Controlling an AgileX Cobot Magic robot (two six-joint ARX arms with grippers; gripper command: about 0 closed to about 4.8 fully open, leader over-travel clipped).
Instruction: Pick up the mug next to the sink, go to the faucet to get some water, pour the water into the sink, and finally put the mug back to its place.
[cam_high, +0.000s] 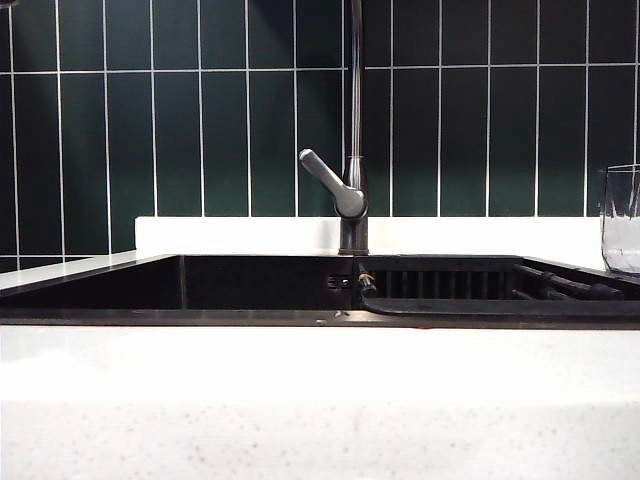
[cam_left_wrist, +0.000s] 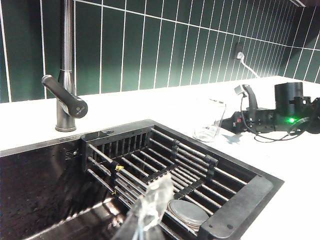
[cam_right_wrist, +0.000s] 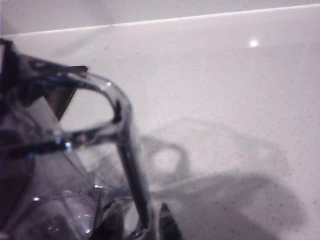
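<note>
The left pincer (cam_left_wrist: 147, 210) has pale fingers wrapped in glossy clear film. The right arm (cam_left_wrist: 272, 117) is blocky black, with a glowing green lamp (cam_left_wrist: 290, 120) and a thin black cable (cam_left_wrist: 242, 112). The right pincer (cam_right_wrist: 140, 227) ends in dark pointed tips.

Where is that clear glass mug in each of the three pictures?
Exterior view: mug at the far right edge, cut off, on the white counter beside the sink.
Left wrist view: right of centre, standing upright on the counter behind the ribbed drainer.
Right wrist view: fills the left side, blurred, very close to the right tool.
Shared landmark: the white speckled counter.
</note>
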